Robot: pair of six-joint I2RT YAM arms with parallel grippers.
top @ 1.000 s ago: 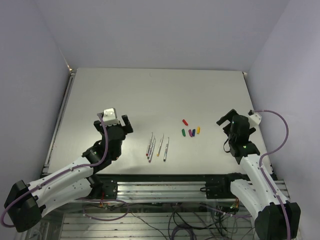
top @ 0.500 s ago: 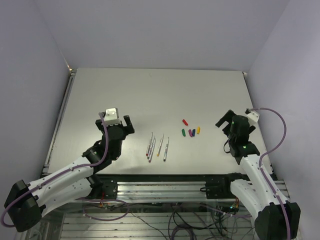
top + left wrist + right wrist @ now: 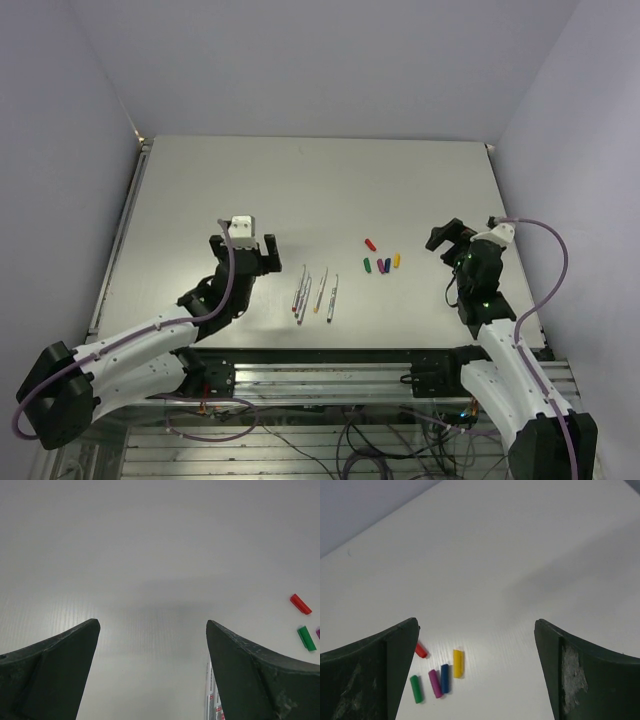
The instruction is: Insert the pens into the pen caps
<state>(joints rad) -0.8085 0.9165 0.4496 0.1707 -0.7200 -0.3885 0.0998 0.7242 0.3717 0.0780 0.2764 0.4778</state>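
The pens (image 3: pixel 315 292) lie just left of the pen caps (image 3: pixel 381 262). The left gripper (image 3: pixel 243 250), jaws wide and empty, hangs farther left of the caps; the right gripper (image 3: pixel 448 238), likewise wide and empty, hangs right of them.

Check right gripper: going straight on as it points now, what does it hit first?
Likely the bare table first. The yellow cap lies just left of the right gripper's line and could get clipped; depth unclear.

Silvery pens (image 3: pixel 319 291), red cap (image 3: pixel 421 650), green cap (image 3: pixel 416 689), purple cap (image 3: pixel 435 683), blue cap (image 3: pixel 445 678), yellow cap (image 3: pixel 458 663)
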